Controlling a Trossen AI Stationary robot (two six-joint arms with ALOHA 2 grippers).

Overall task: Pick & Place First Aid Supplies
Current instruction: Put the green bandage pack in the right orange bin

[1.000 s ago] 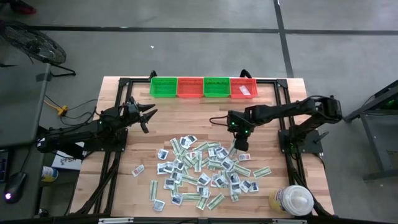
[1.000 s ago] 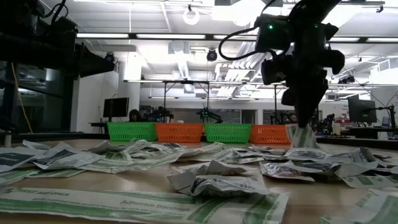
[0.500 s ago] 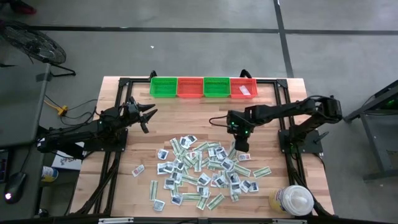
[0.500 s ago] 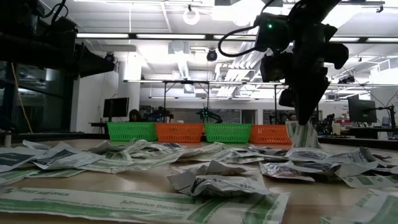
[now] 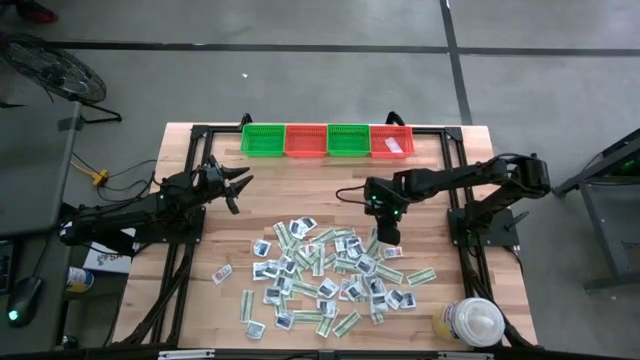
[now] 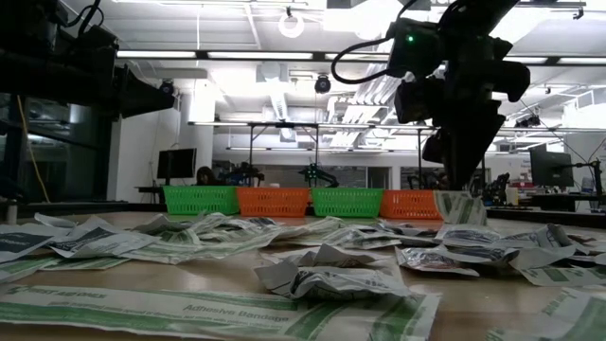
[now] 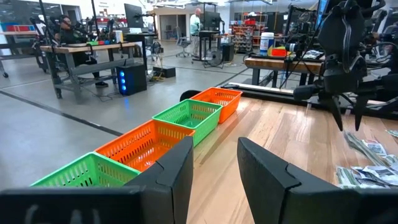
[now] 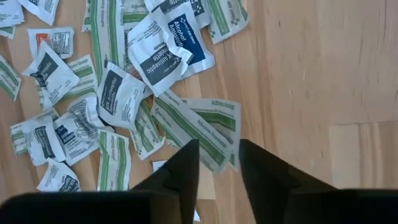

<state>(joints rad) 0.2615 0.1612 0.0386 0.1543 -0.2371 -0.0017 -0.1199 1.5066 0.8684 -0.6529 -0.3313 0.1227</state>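
Observation:
The first aid supplies, small white squares and pale-green strips, lie scattered on the wooden table's near half. My right gripper hangs open over the pile's far right edge, pointing steeply down. A pale-green strip packet lies just beneath its fingertips, partly on other packets, and stands propped up in the low view. My left gripper waits open and level at the table's left, its fingers with nothing between them.
Four baskets line the far edge: green, red, green, and red, which holds one white packet. A big white round container stands at the near right corner. Bare wood lies between the pile and the baskets.
My right gripper has opened and let go of the pale-green strip packet that hung from its shut fingers. The packet has dropped a little and now stands on the pile's far right edge. The gripper has tipped slightly without shifting place.

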